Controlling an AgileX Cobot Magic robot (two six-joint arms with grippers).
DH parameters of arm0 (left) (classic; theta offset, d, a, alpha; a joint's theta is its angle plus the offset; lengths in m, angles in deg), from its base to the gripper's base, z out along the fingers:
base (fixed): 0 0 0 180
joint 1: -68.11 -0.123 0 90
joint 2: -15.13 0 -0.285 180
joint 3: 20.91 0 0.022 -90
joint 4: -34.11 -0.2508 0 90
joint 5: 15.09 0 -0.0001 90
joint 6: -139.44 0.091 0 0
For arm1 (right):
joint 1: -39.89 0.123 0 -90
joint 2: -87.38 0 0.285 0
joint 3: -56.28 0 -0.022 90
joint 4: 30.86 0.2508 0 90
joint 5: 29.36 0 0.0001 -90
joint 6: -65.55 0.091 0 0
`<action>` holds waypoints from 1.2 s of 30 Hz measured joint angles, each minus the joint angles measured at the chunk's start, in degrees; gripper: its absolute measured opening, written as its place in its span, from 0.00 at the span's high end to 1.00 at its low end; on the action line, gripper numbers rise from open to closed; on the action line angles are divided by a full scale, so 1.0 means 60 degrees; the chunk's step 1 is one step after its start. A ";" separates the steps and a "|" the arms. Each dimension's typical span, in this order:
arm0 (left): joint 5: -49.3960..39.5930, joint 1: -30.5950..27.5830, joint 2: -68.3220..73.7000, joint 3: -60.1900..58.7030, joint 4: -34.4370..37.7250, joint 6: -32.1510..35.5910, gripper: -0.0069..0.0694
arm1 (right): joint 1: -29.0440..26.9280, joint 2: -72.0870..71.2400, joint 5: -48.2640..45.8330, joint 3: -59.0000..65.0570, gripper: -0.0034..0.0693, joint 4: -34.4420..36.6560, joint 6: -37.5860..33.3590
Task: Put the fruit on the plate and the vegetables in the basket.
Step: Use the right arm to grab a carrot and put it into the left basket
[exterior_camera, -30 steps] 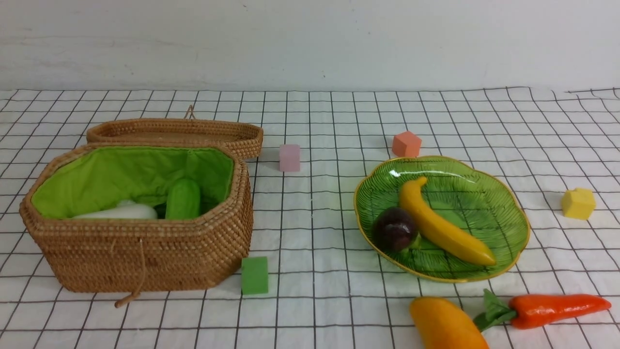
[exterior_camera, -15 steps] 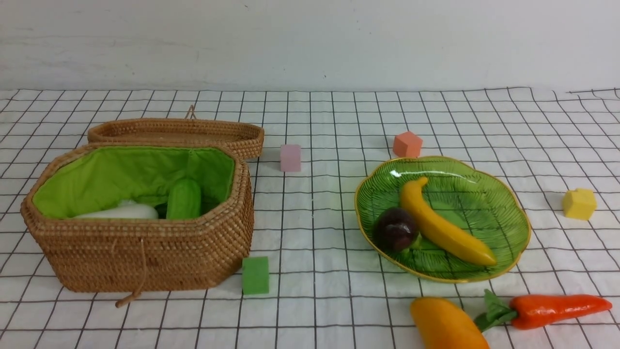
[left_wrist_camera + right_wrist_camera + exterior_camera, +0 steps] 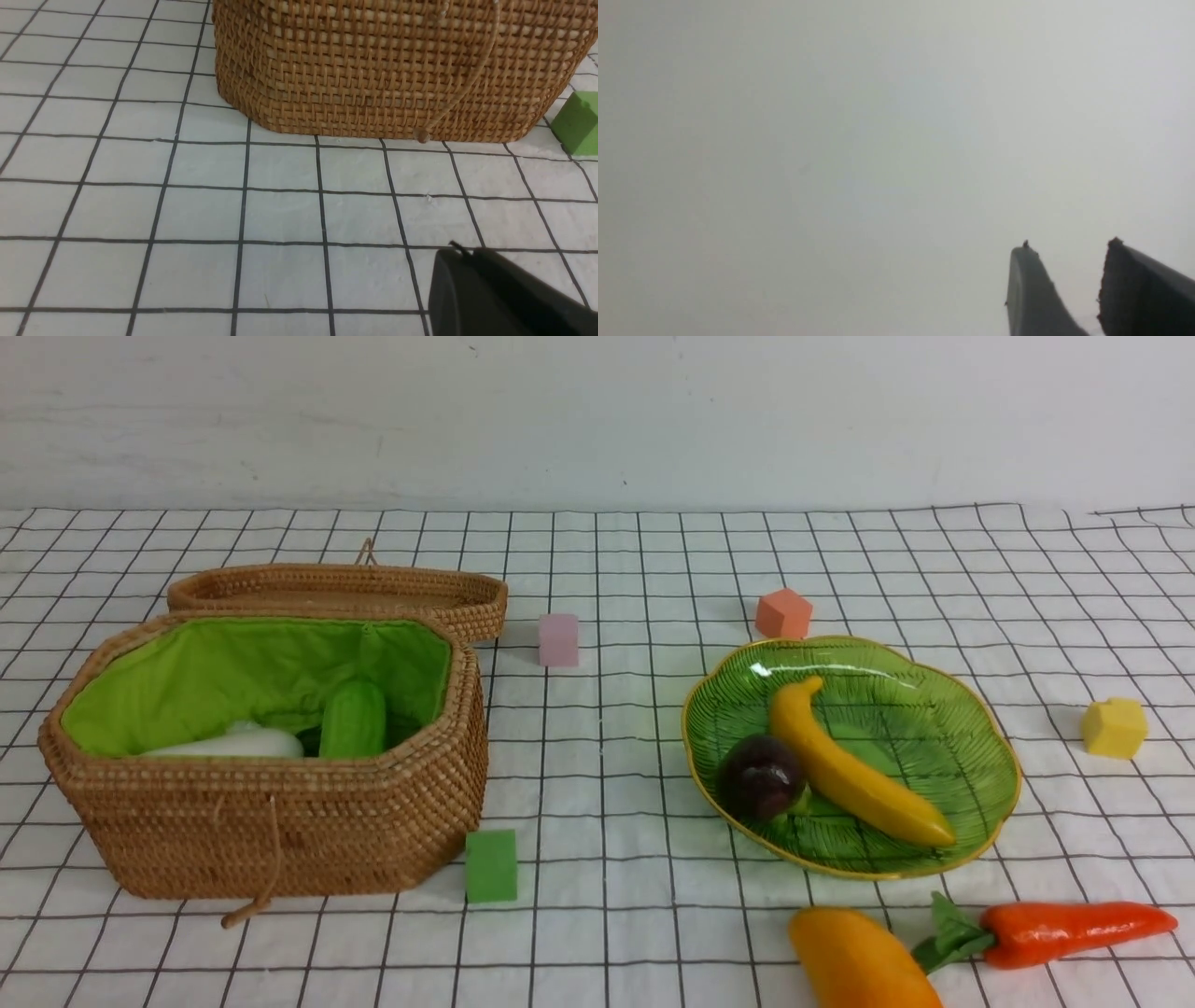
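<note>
The wicker basket [image 3: 280,821] stands at the left, with a white vegetable [image 3: 233,744] and a green gourd [image 3: 353,719] inside its green lining. On the green glass plate [image 3: 943,728] lie a banana [image 3: 850,770] and a dark purple fruit [image 3: 761,775]. A mango [image 3: 859,961] and a carrot [image 3: 1074,931] rest on the cloth by the near edge, right of centre. Neither arm shows in the front view. My left gripper [image 3: 460,252] is shut and empty, low over the cloth in front of the basket [image 3: 373,70]. My right gripper [image 3: 1069,243] is open and empty, facing a blank pale surface.
The flat wicker lid [image 3: 336,588] lies behind the basket. Small cubes are scattered about: pink [image 3: 558,639], orange [image 3: 783,613], yellow [image 3: 1115,728], and a green cube [image 3: 491,865] by the basket's near right corner, which also shows as the green cube [image 3: 577,123] in the left wrist view.
</note>
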 joint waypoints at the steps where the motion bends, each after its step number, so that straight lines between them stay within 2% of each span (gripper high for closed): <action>1: 0.0000 0.0000 0.0000 0.0000 0.0000 0.0000 0.87 | 0.0000 0.0683 -0.0581 -0.0321 0.62 -0.0064 -0.0156; 5: 0.0000 0.0000 0.0000 0.0000 0.0000 0.0000 0.87 | 0.0000 0.1863 -0.1629 -0.0394 0.62 0.0341 -0.0242; 7: 0.0000 0.0000 0.0000 0.0000 0.0000 0.0000 0.87 | 0.0000 0.2883 -0.2881 -0.0394 0.62 0.0898 -0.0242; 11: 0.0000 0.0000 0.0000 0.0000 0.0000 0.0000 0.86 | 0.0000 0.4065 -0.4238 -0.0394 0.61 0.1366 0.0430; 14: 0.0034 0.0000 0.0000 -0.0012 0.0000 0.0000 0.86 | 0.0000 0.5724 -0.5193 -0.0394 0.55 0.1366 0.2360; 16: 0.0034 0.0000 0.0000 -0.0012 0.0000 0.0000 0.86 | 0.0000 0.6554 -0.5378 -0.0394 0.48 0.1366 0.3098; 17: 0.0037 0.0000 0.0000 -0.0012 0.0000 0.0000 0.86 | 0.0000 0.6554 -0.5399 -0.0394 0.48 0.1366 0.3188; 19: 0.0045 0.0000 0.0000 -0.0012 -0.0007 0.0000 0.86 | 0.0000 0.7906 -0.5465 -0.0394 0.36 0.1497 0.4253; 23: 0.0045 0.0000 0.0000 -0.0012 -0.0007 0.0000 0.86 | 0.0000 0.8975 -0.5348 -0.0394 0.26 0.1873 0.5164; 25: 0.0055 0.0000 0.0000 -0.0012 -0.0007 0.0000 0.85 | 0.0000 0.9753 -0.4997 -0.0394 0.20 0.1961 0.6179; 30: 0.0055 0.0000 0.0000 -0.0012 -0.0007 0.0000 0.85 | 0.0000 1.0815 -0.3908 -0.0394 0.18 0.1756 0.7446; 33: 0.0055 0.0000 0.0000 -0.0012 -0.0007 0.0000 0.84 | 0.0000 1.1207 -0.3568 -0.0394 0.18 0.1663 0.7614; 36: 0.0055 0.0000 0.0000 -0.0012 -0.0007 0.0000 0.84 | 0.0000 1.1638 -0.3468 -0.0394 0.26 0.1490 0.7662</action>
